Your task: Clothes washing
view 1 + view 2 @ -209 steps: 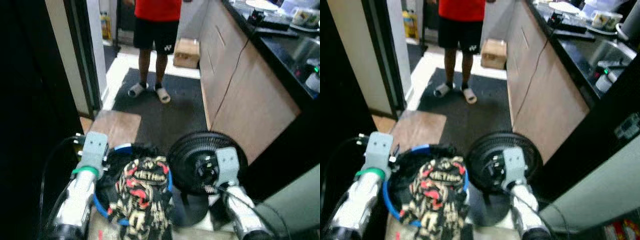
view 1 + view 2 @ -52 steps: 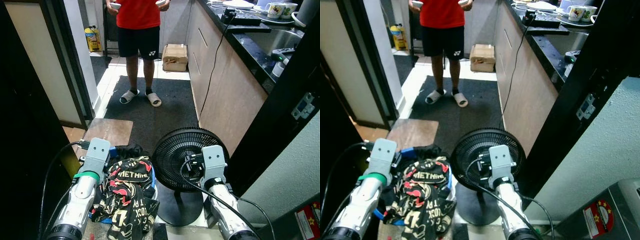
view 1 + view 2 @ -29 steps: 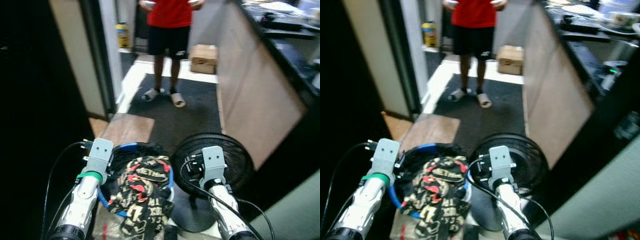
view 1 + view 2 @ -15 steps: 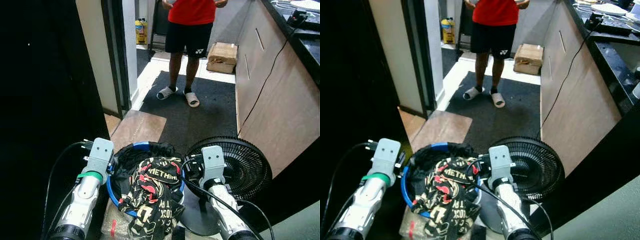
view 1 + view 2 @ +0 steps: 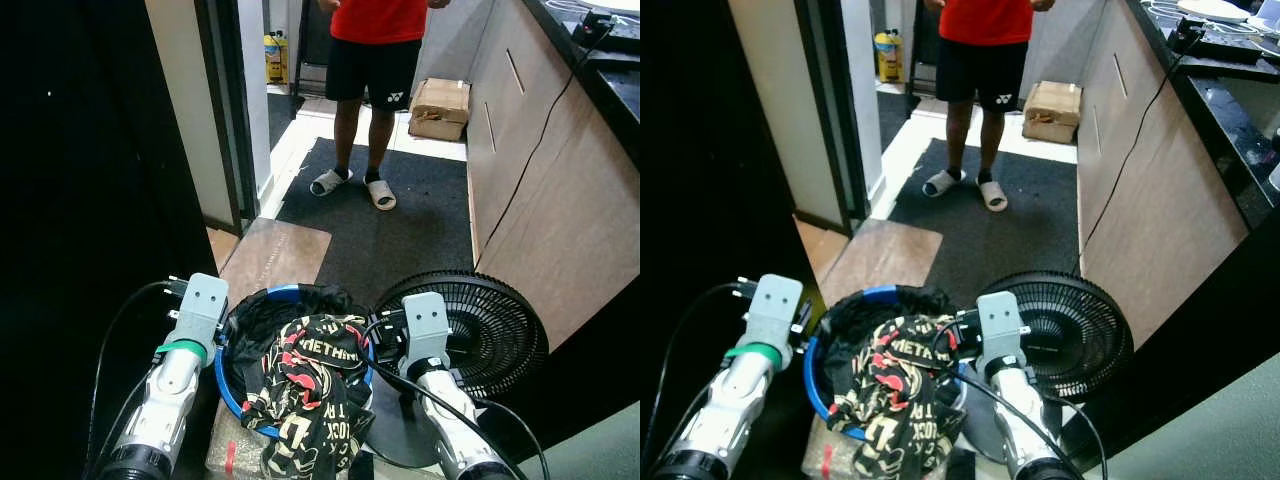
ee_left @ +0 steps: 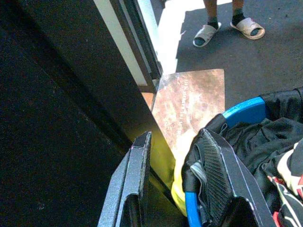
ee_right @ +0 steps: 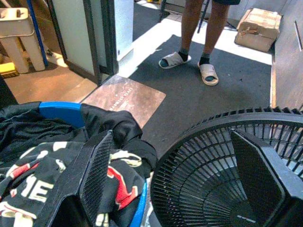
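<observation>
A blue-rimmed laundry basket (image 5: pixel 224 372) heaped with clothes, a black garment printed in red and cream (image 5: pixel 305 385) on top, sits low between my two arms. My left gripper (image 6: pixel 175 135) is open at the basket's left rim. One of its fingers (image 6: pixel 215 175) rests against the dark cloth hanging over the blue rim (image 6: pixel 244 112). My right gripper (image 7: pixel 171 134) is open at the basket's right side. One finger (image 7: pixel 97 172) lies over the clothes and the other finger (image 7: pixel 260 179) lies over the fan.
A black floor fan (image 5: pixel 485 330) stands right of the basket. A person in a red shirt and sandals (image 5: pixel 375 60) stands ahead on a dark mat (image 5: pixel 410 230). A door frame (image 5: pixel 215 110) is on the left, wooden cabinets (image 5: pixel 560 190) on the right, and a cardboard box (image 5: pixel 440 98) beyond.
The whole view has swung from the right wall back toward the left doorway as the camera moved. The basket has stayed between my arms, and both grippers have shifted and turned a little.
</observation>
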Motion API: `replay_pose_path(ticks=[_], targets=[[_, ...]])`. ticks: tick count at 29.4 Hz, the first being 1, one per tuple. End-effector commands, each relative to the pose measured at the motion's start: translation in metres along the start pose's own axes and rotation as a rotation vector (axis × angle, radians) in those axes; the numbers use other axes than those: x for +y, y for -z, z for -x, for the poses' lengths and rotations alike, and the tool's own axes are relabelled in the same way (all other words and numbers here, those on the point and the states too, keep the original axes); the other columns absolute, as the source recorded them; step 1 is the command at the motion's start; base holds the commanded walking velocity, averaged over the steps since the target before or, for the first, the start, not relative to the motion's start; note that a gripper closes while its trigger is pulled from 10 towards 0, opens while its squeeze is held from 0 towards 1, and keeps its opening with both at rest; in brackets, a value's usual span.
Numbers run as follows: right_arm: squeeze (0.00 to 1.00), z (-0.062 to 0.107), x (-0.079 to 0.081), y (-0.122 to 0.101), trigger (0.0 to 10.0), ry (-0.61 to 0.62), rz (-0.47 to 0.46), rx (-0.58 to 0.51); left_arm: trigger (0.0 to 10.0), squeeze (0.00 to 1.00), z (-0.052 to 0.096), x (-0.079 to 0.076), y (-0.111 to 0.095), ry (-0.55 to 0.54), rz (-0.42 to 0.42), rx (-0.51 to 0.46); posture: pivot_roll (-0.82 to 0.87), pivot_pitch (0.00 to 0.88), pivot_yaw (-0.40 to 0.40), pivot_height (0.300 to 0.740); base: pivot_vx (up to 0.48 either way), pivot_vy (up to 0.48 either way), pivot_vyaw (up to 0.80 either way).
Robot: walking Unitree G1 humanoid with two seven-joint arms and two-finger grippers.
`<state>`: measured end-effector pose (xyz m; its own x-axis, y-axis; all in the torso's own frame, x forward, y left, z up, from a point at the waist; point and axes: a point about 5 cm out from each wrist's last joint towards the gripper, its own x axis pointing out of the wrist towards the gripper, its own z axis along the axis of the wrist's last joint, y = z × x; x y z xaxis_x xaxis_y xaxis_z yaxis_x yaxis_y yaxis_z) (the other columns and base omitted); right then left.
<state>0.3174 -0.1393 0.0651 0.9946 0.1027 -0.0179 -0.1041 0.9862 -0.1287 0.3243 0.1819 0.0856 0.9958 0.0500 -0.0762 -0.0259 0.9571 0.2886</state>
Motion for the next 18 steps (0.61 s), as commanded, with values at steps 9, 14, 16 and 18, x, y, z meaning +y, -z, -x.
replay_pose_path(ticks=[9,14,16,18], targets=[[0.00,0.0006,0.0000,0.0013,10.0,-0.001,-0.009,0.003,10.0,0.00,0.0005,-0.0002,0.0041,-0.005,0.011,0.012,0.06,0.029,0.004,0.740,0.000,0.000,0.00],[0.00,0.0013,0.0011,0.0021,10.0,-0.004,-0.010,0.006,10.0,0.00,-0.0002,-0.0008,0.0036,-0.003,0.011,0.012,0.06,0.032,0.005,0.740,0.000,0.000,0.00],[0.00,0.0016,0.0011,0.0024,10.0,-0.004,-0.010,0.007,10.0,0.00,-0.0004,-0.0011,0.0035,-0.004,0.015,0.014,0.06,0.034,0.006,0.740,0.000,0.000,0.00],[0.00,0.0018,0.0006,0.0031,10.0,-0.002,-0.011,0.011,10.0,0.00,-0.0006,-0.0012,0.0034,-0.005,0.019,0.016,0.06,0.034,0.005,0.740,0.000,0.000,0.00]])
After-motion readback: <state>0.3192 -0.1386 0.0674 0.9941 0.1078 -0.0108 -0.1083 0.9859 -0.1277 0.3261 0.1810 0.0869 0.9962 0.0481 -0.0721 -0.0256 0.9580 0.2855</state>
